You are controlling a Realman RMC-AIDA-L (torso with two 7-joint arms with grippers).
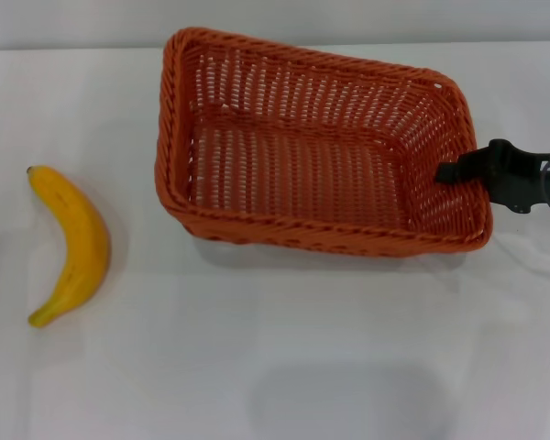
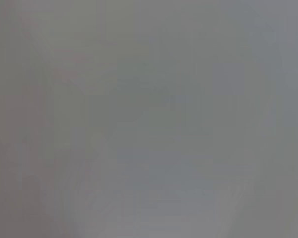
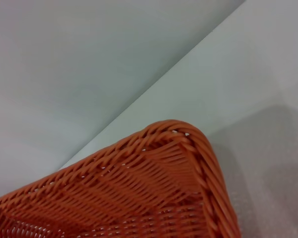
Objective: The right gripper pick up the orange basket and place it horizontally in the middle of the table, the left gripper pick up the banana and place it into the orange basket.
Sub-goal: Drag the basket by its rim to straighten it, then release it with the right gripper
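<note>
Head view: the right gripper (image 1: pixel 449 171) reaches in level from the right, its dark tip clamped on the right rim of the orange basket (image 1: pixel 321 142), whose long axis runs left-right, slightly skewed, on the table (image 1: pixel 275 367); the banana (image 1: pixel 71 244) lies well left, lengthwise near-far, bowed rightward. Left wrist view: only blank grey. Right wrist view: one basket corner (image 3: pixel 179 144) above the table (image 3: pixel 228 74).

The big orange basket (image 1: pixel 321 147) fills the far middle of the white desk (image 1: pixel 257 367). The right claw (image 1: pixel 458 170) sits at its right rim, so that side is blocked. The banana (image 1: pixel 73 243) lies alone on the left, well apart from the basket, with bare desk all around it. The whole near part of the desk is open.
</note>
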